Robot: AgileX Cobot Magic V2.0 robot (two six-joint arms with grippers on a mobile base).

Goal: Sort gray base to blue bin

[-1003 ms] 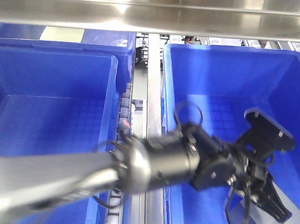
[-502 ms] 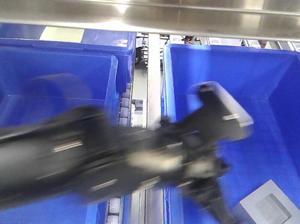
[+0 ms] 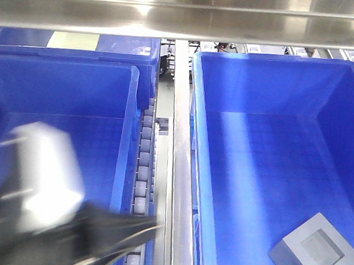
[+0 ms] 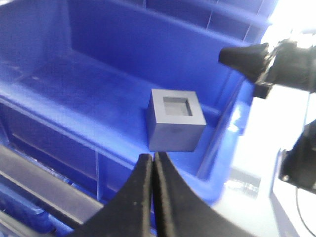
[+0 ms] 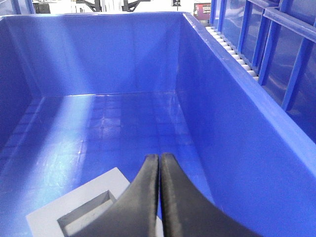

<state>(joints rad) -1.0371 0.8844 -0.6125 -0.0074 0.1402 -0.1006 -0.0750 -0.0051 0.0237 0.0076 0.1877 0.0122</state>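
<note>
one gray base (image 3: 316,251) sits on the grid-patterned floor of the blue bin (image 3: 197,128), in the near right corner in the front view, recess facing up. that view shows three blue crates in all: this one on the right, a second crate (image 3: 131,104) on the left and a third crate (image 3: 110,47) behind it. no brand, label or writing can be read anywhere. the left hand (image 4: 152,163) hangs above the bin's rim with its fingers pressed together, gripping nothing. the right hand (image 5: 160,163) is likewise closed and empty, off to the side of the base (image 5: 74,212).
</note>
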